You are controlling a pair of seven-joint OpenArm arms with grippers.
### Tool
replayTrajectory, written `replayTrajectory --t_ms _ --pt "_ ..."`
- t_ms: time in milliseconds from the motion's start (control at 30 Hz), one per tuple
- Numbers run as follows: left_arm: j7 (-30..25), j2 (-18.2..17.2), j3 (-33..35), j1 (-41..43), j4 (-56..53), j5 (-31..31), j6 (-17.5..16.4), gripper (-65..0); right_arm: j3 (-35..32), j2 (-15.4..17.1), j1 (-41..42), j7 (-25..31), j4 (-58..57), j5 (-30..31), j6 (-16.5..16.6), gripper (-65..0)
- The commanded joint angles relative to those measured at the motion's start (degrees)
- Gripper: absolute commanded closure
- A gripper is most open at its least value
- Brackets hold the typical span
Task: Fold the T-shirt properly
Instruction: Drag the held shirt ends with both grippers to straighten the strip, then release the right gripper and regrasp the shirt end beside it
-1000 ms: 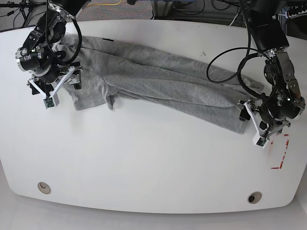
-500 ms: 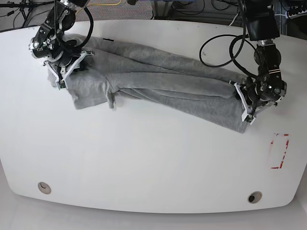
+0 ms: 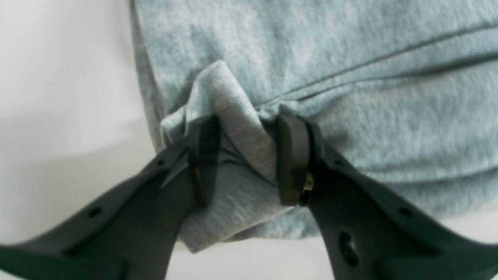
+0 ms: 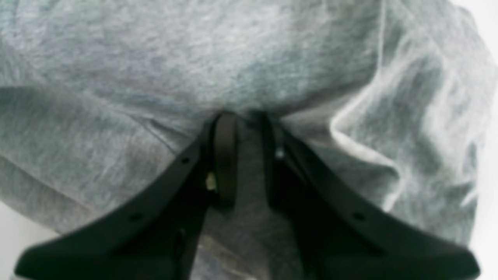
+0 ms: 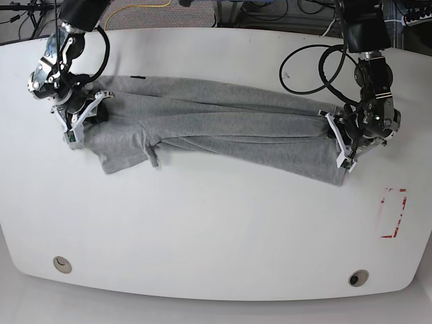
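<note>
White tabletop (image 5: 216,223) with rounded corners is seen from above, cables and equipment lying beyond its far edge. Red tape marks (image 5: 393,212) are stuck near its right edge; no writing can be read on them. Two small round fittings are set in the near edge.

Grey T-shirt (image 5: 223,128) is stretched in a long, rumpled band across the far half of the table, running from the left side of the base view to the right. One sleeve is spread below the band at its left end. A small dark tag shows at the upper edge near the collar; nothing legible on it. No print or brand is seen on the fabric.

Left gripper (image 3: 245,155) is placed at the band's right end in the base view (image 5: 344,138). A bunched fold of the hem corner is pinched between its dark pads (image 3: 291,159), jaws held partly apart by the cloth's thickness. Bare table shows just beside the corner in the wrist view.

Right gripper (image 4: 245,155) is placed at the left end (image 5: 77,121), near the shoulder. Its jaws are drawn narrow on a thin ridge of fabric; cloth fills the wrist view.

Both arms are reached in from the far edge, wrists bent down, fingers angled low toward the table.
</note>
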Motion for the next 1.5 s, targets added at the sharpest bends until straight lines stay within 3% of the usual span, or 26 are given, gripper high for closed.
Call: replayTrajectory --t_ms 0,200,400,567,667,867,1033,1267,1467 --pt "3.8 -0.1 0.0 0.6 2.2 0.6 -0.1 -22.1 -2.2 2.9 0.6 -2.5 -4.9 -5.3 -1.0 -12.4" --pt "6.5 1.7 0.0 3.3 7.2 0.7 -0.1 -22.1 -6.6 6.8 3.7 -0.8 -10.6 -4.9 -1.0 -12.4" --pt "7.9 1.9 0.0 7.0 11.1 0.7 -0.1 -22.1 -6.8 7.3 4.4 -0.8 -10.2 -4.8 -1.0 -12.4" --pt "8.0 2.0 0.0 8.9 13.5 0.6 -0.1 -22.1 -6.8 7.3 4.0 -1.9 -2.0 -4.8 -1.0 -13.2" --pt "8.0 2.0 0.0 8.8 14.7 0.6 -0.1 -22.1 -6.7 6.8 4.0 -4.8 3.7 -4.8 -1.0 -19.3" --pt "8.9 2.0 0.1 7.0 17.3 0.6 -0.1 -22.2 -6.6 5.8 4.8 -9.3 14.2 -5.1 -1.0 -42.2" --pt "14.2 2.0 0.1 4.0 18.7 0.6 -0.1 -22.2 -6.6 5.2 8.9 -13.0 17.7 -5.3 -1.0 -45.8" --pt "15.9 2.0 0.1 2.8 21.9 0.6 -0.1 -22.2 -6.9 5.1 16.8 -12.7 8.9 -5.4 -1.0 -46.6" --pt "15.9 2.0 0.1 2.0 22.7 0.6 -0.1 -22.2 -7.0 5.6 21.4 -5.2 -6.0 -5.4 -1.0 -46.6"
